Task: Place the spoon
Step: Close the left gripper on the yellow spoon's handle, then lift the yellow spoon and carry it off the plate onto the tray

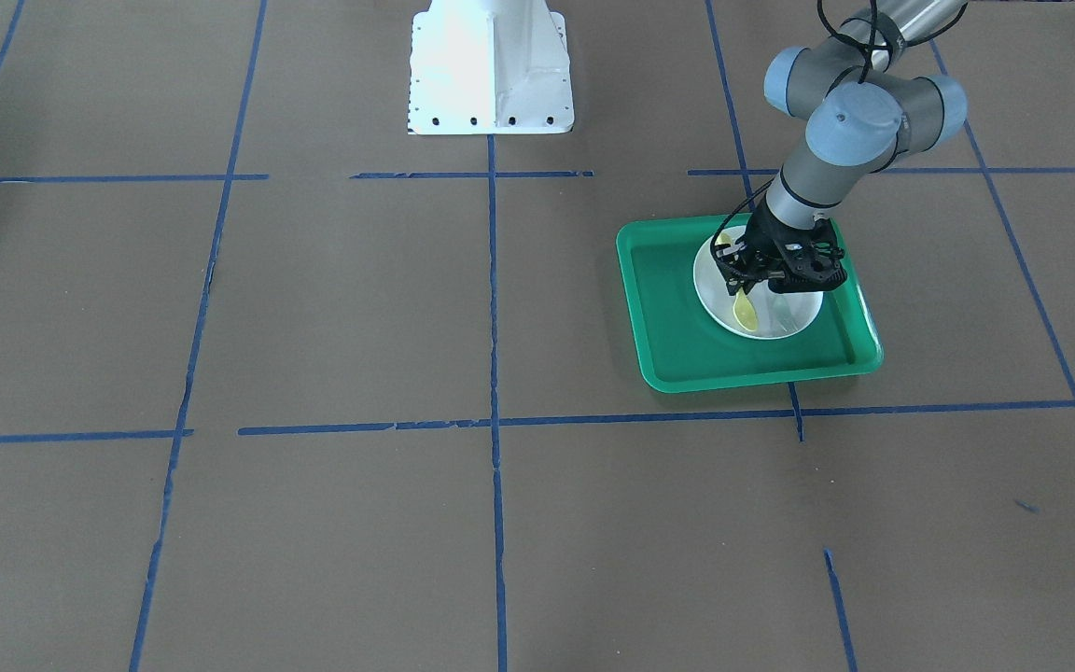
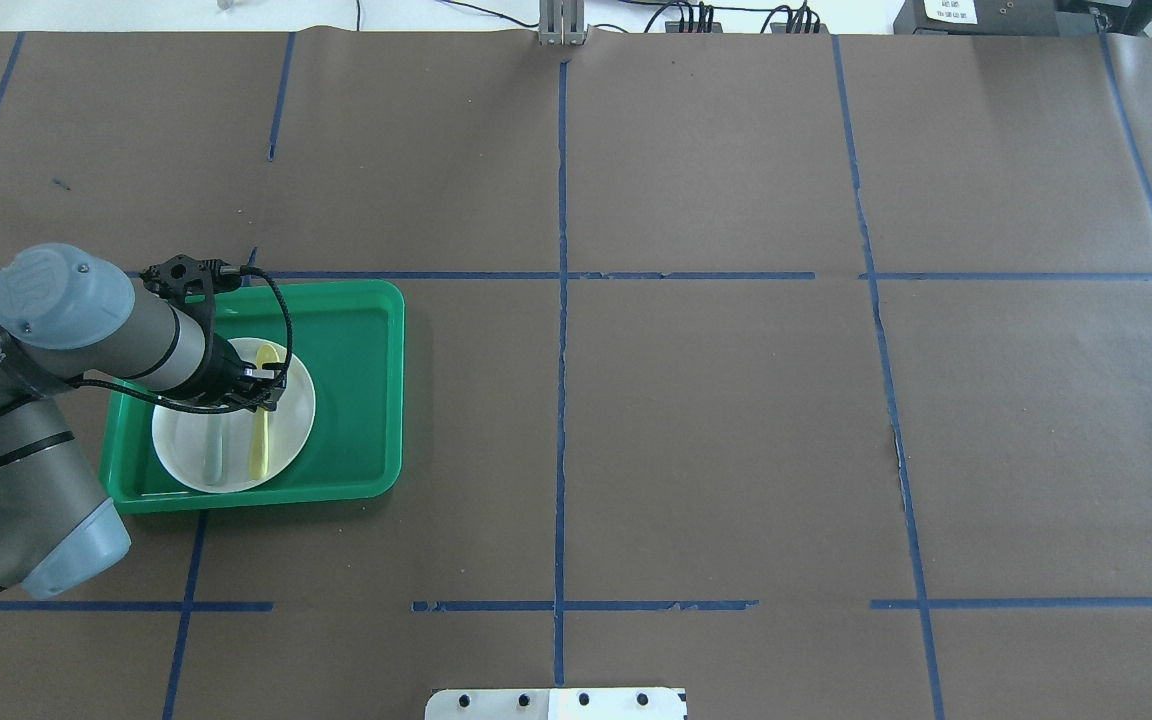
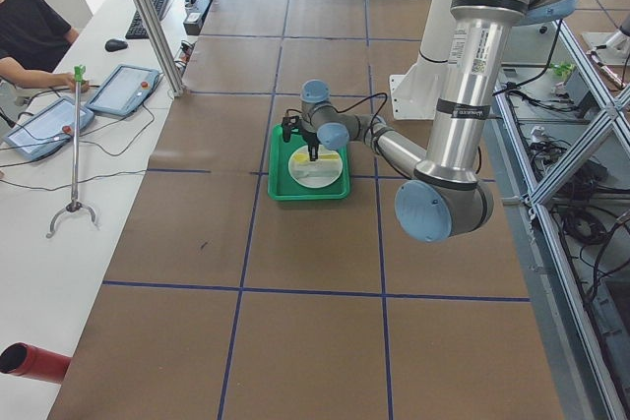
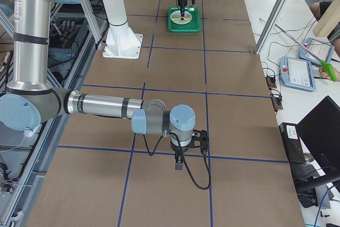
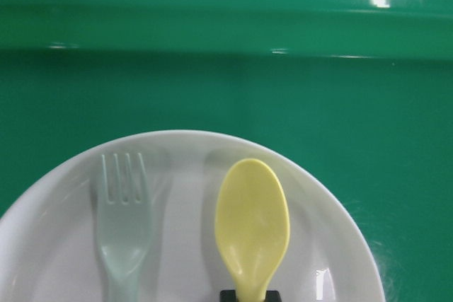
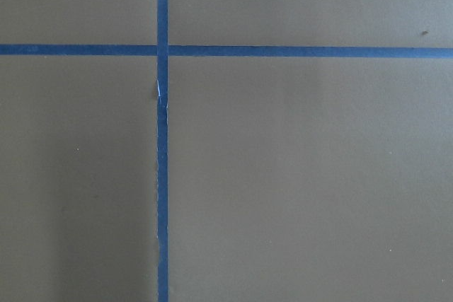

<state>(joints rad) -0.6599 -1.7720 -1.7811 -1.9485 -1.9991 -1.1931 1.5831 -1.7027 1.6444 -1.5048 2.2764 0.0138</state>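
The yellow spoon (image 5: 251,231) lies along the white plate (image 2: 293,428), its bowl pointing away from the robot's base. A pale grey-green fork (image 5: 124,231) lies beside it on the same plate. The plate sits in the green tray (image 2: 356,380). My left gripper (image 2: 269,388) is down over the plate, and its black fingertips (image 5: 248,295) are closed at the spoon's neck. The spoon (image 1: 745,311) and the gripper (image 1: 741,283) also show in the front-facing view. My right gripper (image 4: 179,163) hangs over bare table far from the tray; I cannot tell if it is open or shut.
The tray (image 1: 677,308) stands on brown paper marked with blue tape lines. The robot's white base plate (image 1: 491,75) is at the middle of the table's near edge. The right wrist view shows only paper and a tape cross (image 6: 163,50).
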